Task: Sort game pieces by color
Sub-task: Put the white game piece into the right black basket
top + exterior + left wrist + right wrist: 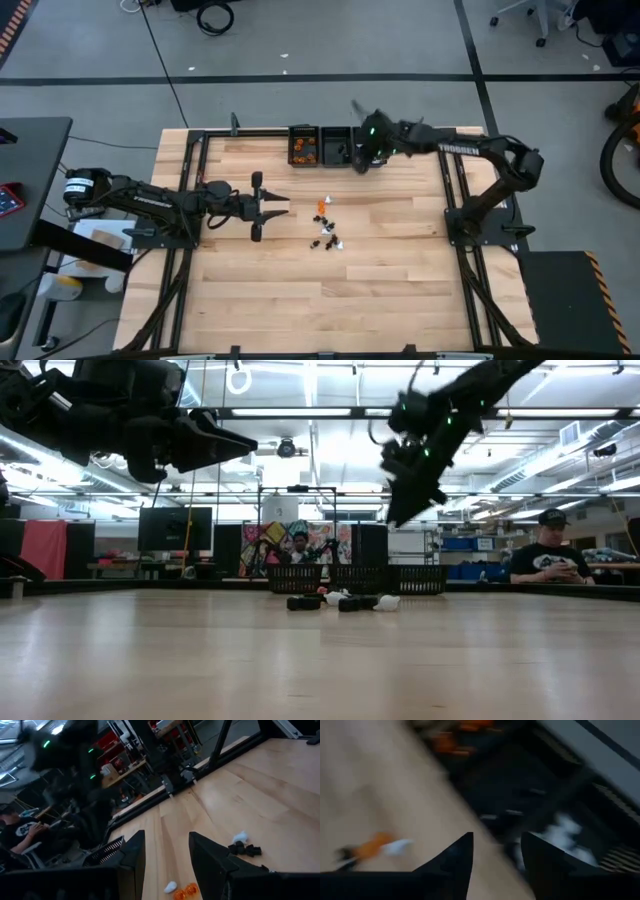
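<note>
The game pieces (325, 225) lie in a small loose cluster of orange, black and white on the bare wood of the counter (380, 290), just ahead of the tips of the left gripper (283, 209) and well apart from the right gripper (362, 160). More pieces are already sorted: orange ones fill the first black bin (303, 147), and in the right wrist view white pieces (565, 832) show in a bin just ahead of that arm's own jaws.

The right gripper hangs above the row of bins at the far edge of the counter, near the middle bin (336, 145). Its jaws stand moderately apart with nothing between them. This looks like the moment after a drop into a bin, so the step in hand is probably the move back to the cluster for the next piece.

The left gripper waits high over the counter, its jaws parted and empty, pointing to the cluster.

For the next move, one gripper must go to the cluster and pick one single piece. The pieces are tiny and lie close together, so the jaws need to come down exactly over one piece without pushing the neighbours away.
</note>
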Available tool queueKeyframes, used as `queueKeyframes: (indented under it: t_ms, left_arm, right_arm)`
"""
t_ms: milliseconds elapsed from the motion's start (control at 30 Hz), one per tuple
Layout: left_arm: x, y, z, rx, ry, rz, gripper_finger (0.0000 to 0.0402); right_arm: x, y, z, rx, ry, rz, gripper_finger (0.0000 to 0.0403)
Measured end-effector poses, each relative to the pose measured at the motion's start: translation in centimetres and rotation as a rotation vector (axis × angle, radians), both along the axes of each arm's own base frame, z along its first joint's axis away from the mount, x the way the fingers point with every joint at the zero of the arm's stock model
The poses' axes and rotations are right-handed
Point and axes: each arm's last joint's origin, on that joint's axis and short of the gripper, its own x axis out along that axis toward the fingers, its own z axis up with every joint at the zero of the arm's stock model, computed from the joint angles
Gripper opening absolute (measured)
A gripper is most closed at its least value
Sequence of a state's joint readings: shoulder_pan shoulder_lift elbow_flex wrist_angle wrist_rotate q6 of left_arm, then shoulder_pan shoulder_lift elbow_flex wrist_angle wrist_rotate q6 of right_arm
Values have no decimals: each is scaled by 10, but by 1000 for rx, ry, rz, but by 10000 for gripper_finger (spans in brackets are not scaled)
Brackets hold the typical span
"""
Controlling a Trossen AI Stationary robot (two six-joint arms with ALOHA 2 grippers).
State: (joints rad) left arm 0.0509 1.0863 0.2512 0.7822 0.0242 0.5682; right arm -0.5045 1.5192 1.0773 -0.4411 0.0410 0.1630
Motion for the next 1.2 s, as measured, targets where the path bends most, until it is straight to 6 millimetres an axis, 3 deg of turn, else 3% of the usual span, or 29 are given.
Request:
queueKeyframes:
  t_ms: [167,367,600,800,1200]
  left_arm:
    - [0,0,0,-6,0,0,130]
    - [0,0,-2,-84,22,7,130]
    - [0,0,-4,-112,42,9,130]
    - [0,0,-4,-111,41,9,130]
    - [-1,2,-5,-88,52,15,130]
  right_arm:
    - [24,63,-18,-44,-28,161,170]
    - [32,128,-53,-43,-173,264,179]
    - [39,180,-102,-153,-200,291,219]
    - [53,173,-121,-280,-120,201,246]
    - [63,119,-142,-305,-110,208,245]
